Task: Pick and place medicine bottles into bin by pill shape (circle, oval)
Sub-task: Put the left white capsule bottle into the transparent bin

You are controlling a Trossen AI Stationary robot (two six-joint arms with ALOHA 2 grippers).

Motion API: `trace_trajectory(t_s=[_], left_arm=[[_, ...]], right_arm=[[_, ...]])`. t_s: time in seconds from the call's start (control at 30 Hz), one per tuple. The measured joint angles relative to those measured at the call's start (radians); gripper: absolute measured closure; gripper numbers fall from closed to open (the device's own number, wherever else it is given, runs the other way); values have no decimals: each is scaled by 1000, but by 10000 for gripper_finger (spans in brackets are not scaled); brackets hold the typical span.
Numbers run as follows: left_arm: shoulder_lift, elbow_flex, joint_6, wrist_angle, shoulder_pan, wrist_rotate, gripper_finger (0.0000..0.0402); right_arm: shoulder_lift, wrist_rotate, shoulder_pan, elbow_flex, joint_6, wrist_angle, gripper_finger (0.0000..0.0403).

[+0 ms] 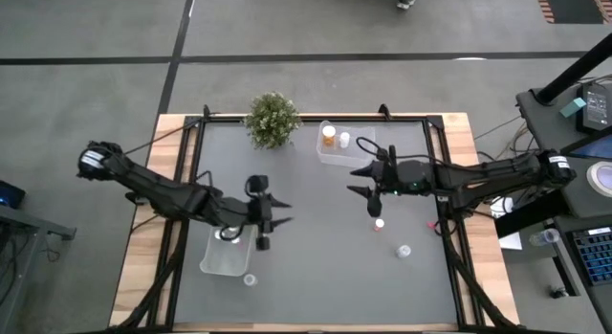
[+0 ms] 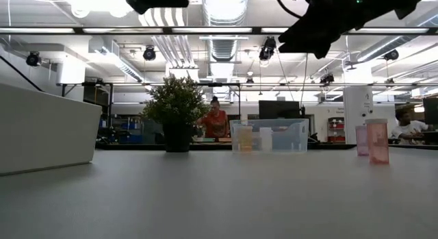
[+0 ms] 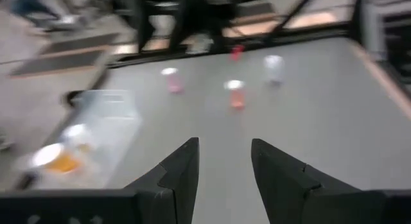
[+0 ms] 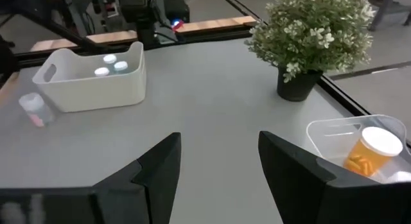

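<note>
My left gripper hangs open and empty above the table, beside the white bin, which holds white-capped bottles. My right gripper also hangs open and empty, just near of the clear bin. That bin holds an orange bottle and a white one. Standing upright on the table are a pink bottle, a pale bottle and one near the white bin.
A green potted plant stands at the table's far edge, left of the clear bin. A black frame runs along the table's edges. Bare grey tabletop lies between the two arms and toward the near edge.
</note>
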Motion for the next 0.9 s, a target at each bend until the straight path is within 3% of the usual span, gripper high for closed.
trace_trajectory(t_s=[0.1, 0.2, 0.3, 0.4, 0.53, 0.67, 0.9], left_arm=[[62, 79, -21, -97, -18, 56, 274], [135, 190, -121, -337, -35, 81, 274], [224, 299, -204, -562, -54, 179, 274], [314, 389, -203, -700, -89, 311, 274], [421, 498, -206, -876, -145, 361, 274], [493, 587, -229, -985, -191, 370, 274], [524, 641, -258, -996, -232, 449, 261]], right_arm=[[-5, 0, 5, -6, -1, 7, 202], [-5, 0, 5, -6, -3, 8, 202], [-4, 0, 5, -7, -12, 8, 202], [-4, 0, 5, -8, -23, 7, 202], [-4, 0, 5, -8, -23, 7, 202], [-3, -1, 5, -13, -30, 7, 202], [-3, -4, 5, -28, -28, 6, 202]])
